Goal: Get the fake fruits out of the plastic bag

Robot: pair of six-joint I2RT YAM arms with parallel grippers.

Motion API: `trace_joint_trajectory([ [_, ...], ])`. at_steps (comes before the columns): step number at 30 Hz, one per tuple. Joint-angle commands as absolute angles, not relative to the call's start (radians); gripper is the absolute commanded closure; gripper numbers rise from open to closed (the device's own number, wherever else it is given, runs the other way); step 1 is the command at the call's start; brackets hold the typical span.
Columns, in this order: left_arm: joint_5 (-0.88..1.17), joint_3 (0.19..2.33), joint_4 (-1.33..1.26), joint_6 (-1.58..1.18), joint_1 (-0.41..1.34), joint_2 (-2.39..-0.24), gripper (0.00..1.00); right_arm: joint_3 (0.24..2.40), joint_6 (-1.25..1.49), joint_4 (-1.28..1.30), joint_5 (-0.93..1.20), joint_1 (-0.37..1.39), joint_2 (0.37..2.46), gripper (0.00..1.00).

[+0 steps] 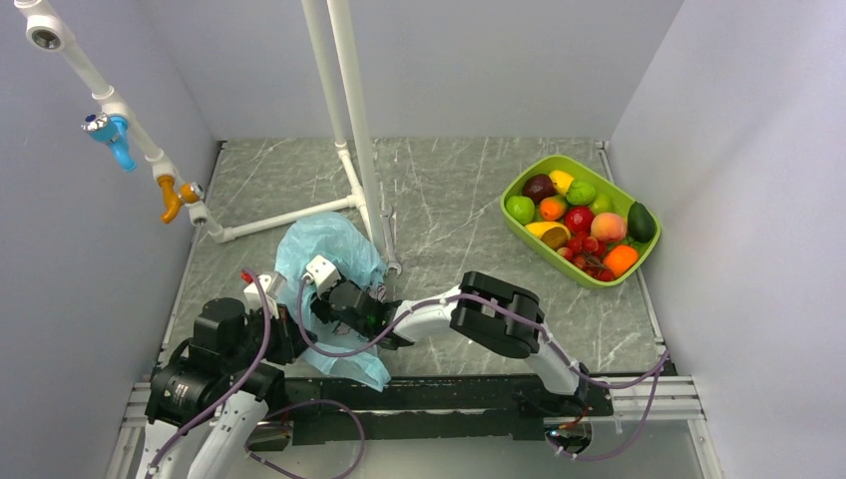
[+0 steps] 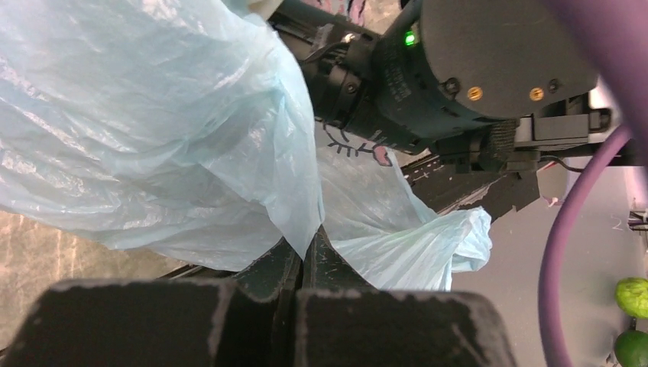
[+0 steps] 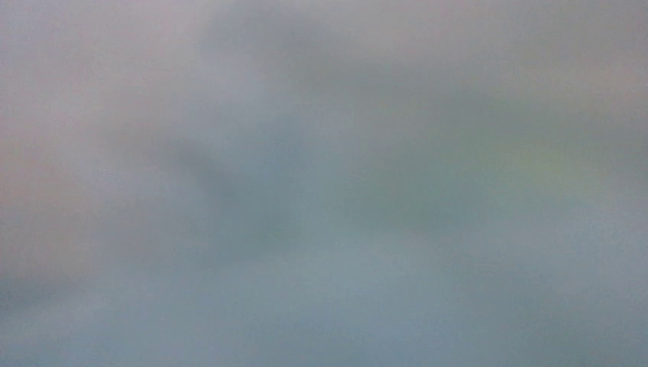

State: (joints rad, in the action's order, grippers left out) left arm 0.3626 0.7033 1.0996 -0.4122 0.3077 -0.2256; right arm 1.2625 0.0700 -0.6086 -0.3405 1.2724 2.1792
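The light-blue plastic bag (image 1: 329, 244) lies crumpled at the near left of the table. My left gripper (image 2: 306, 245) is shut on a fold of the plastic bag (image 2: 153, 115), pinching it between the fingertips. My right gripper (image 1: 337, 291) reaches into the bag's mouth from the right, its fingers hidden by plastic. The right wrist view is only a blue-grey blur. Several fake fruits (image 1: 579, 215) lie in the lime-green tray (image 1: 519, 235) at the far right. Two green fake fruits (image 2: 634, 297) show at the left wrist view's right edge. Whatever is inside the bag is hidden.
A white pipe frame (image 1: 351, 130) stands upright just behind the bag, with a foot running left along the table. A pipe with blue and orange taps (image 1: 120, 140) hangs on the left wall. White walls close in three sides. My right arm's black links (image 1: 494, 311) cross the near middle.
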Motion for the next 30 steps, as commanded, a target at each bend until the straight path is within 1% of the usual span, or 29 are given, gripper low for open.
trace_joint_trajectory([
  [1, 0.318, 0.738, 1.132, -0.419, 0.303, -0.223, 1.0, 1.19, 0.127, -0.571, -0.355, 1.27, 2.13, 0.53],
  [5, 0.262, 0.745, 1.165, -0.42, 0.304, -0.231, 1.0, 1.125, 0.112, -0.604, -0.412, 1.27, 2.062, 0.63],
  [7, 0.239, 0.752, 1.19, -0.422, 0.304, -0.236, 1.0, 1.108, 0.108, -0.6, -0.426, 1.271, 2.026, 0.69],
  [9, 0.229, 0.753, 1.202, -0.42, 0.304, -0.236, 1.0, 1.088, 0.102, -0.622, -0.416, 1.27, 1.993, 0.76],
  [13, 0.197, 0.737, 1.195, -0.439, 0.304, -0.208, 1.0, 1.106, 0.12, -0.596, -0.387, 1.27, 1.951, 0.86],
  [16, 0.199, 0.738, 1.213, -0.444, 0.304, -0.207, 1.0, 1.096, 0.131, -0.624, -0.371, 1.27, 1.92, 0.89],
  [19, 0.205, 0.729, 1.219, -0.452, 0.304, -0.203, 1.0, 1.117, 0.13, -0.605, -0.362, 1.269, 1.906, 0.89],
  [20, 0.204, 0.735, 1.237, -0.451, 0.304, -0.213, 1.0, 1.126, 0.13, -0.597, -0.357, 1.27, 1.907, 0.86],
  [21, 0.201, 0.742, 1.256, -0.447, 0.304, -0.223, 1.0, 1.13, 0.124, -0.598, -0.344, 1.27, 1.91, 0.78],
  [24, 0.171, 0.757, 1.295, -0.443, 0.304, -0.236, 1.0, 1.137, 0.097, -0.618, -0.3, 1.268, 1.941, 0.48],
  [26, 0.179, 0.766, 1.292, -0.446, 0.304, -0.237, 1.0, 1.157, 0.098, -0.602, -0.292, 1.27, 1.967, 0.36],
  [27, 0.182, 0.774, 1.302, -0.445, 0.303, -0.241, 1.0, 1.162, 0.098, -0.607, -0.291, 1.269, 1.98, 0.27],
  [28, 0.183, 0.78, 1.304, -0.444, 0.304, -0.244, 1.0, 1.167, 0.095, -0.615, -0.295, 1.268, 1.993, 0.24],
  [29, 0.182, 0.781, 1.304, -0.44, 0.303, -0.244, 1.0, 1.176, 0.096, -0.611, -0.309, 1.269, 2.01, 0.17],
  [30, 0.184, 0.78, 1.302, -0.438, 0.304, -0.245, 1.0, 1.195, 0.098, -0.592, -0.323, 1.268, 2.027, 0.15],
])
